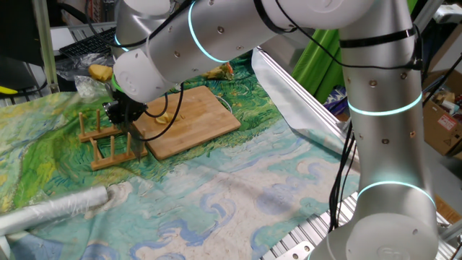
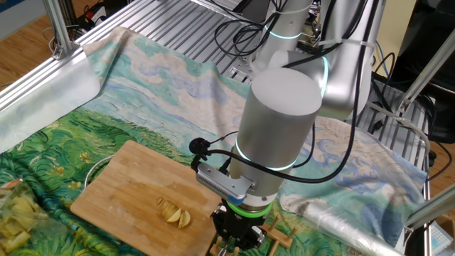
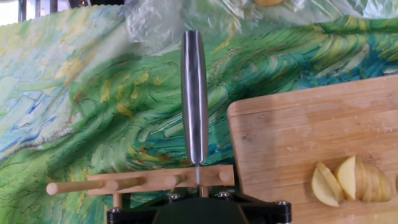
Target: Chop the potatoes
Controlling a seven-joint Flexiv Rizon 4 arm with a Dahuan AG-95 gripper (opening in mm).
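The arm [image 1: 216, 36] hangs low over the cloth-covered counter [image 1: 238, 202]. Its bulk shadows the wooden board [image 1: 195, 119], which lies toward the counter's far edge. The claw [image 1: 121, 113] points almost straight down at the pegged wooden rack [image 3: 143, 180], just beside the board's short edge. The knife [image 3: 194, 93] stands edge-up across the rack's bar, running away from the claw over the cloth.

I cannot tell how firmly the claw is pinching the knife, because the hand view cuts off the fingers and both fixed views hide them behind the wrist. That is the main risk. If the knife is only half seated between the pegs and the claw lets go or lifts, the blade could tip sideways onto the cloth or slide toward the board. A sideways tug could also drag the light rack along or topple it.

The potatoes [image 3: 348, 180] lie on the board as a small fan of pale slices near the edge facing the rack. They look cut already, so a falling knife could scatter them.

A crinkled plastic bag [image 1: 101, 72] with a whole potato sits at the far edge. A foil-wrapped roll [image 1: 58, 209] lies near the front edge. Neither blocks the claw.
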